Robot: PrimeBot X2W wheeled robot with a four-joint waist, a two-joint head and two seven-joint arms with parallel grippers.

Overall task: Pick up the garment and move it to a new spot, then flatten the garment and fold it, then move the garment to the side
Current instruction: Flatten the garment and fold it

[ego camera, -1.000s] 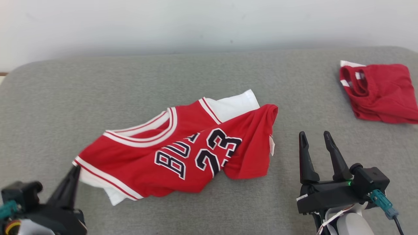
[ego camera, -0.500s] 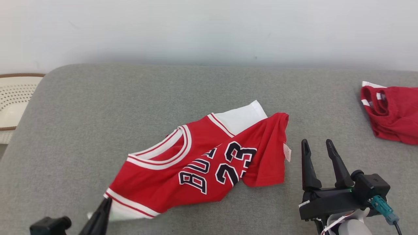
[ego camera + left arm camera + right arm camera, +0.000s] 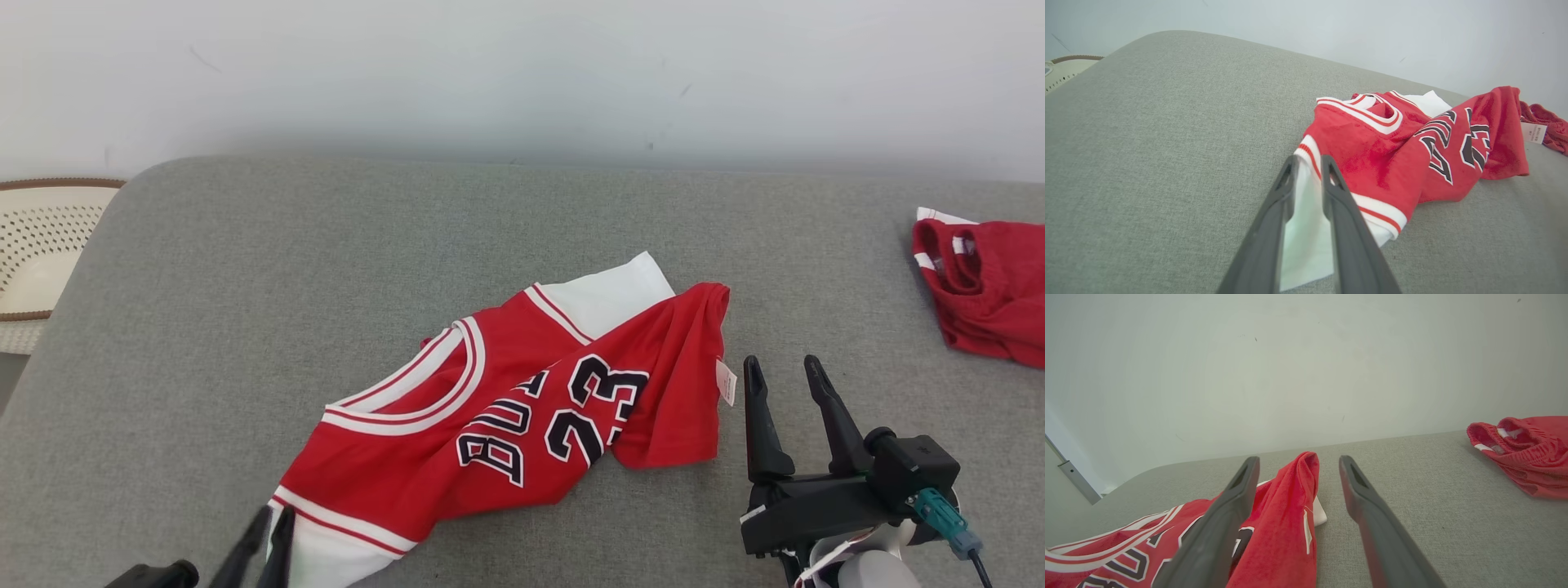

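A red basketball jersey (image 3: 522, 392) with white trim, dark lettering and the number 23 is lying crumpled across the middle of a grey upholstered surface (image 3: 245, 269), running from the near left up toward the far right. Its neckline is facing the far left, and a white inner layer is showing at both ends. A small white tag (image 3: 726, 382) is hanging off its right edge.

The left gripper (image 3: 275, 523) is sitting at the near left edge of the head view, and its fingers (image 3: 1274, 228) are letting go of the jersey's near-left corner. In the left wrist view (image 3: 1309, 163) the white cloth is running up between the two dark fingers, with the red and white striped hem sitting right at their tips. The cloth around the fingers is rising slightly off the surface.

The right gripper (image 3: 780, 367) is hovering just beside the jersey's right edge, near the tag, with its fingers (image 3: 1380, 531) spread wide and grasping nothing. In the right wrist view (image 3: 1298, 461) a raised red fold of the jersey (image 3: 1286, 522) is standing in the gap between the fingers; I cannot tell whether they are touching the cloth.

A second red garment (image 3: 988, 286), bunched up, is lying at the far right, well apart from the jersey. A pale perforated basket (image 3: 41, 245) is sitting beyond the left edge of the surface. A plain light wall (image 3: 522, 73) is running behind everything.
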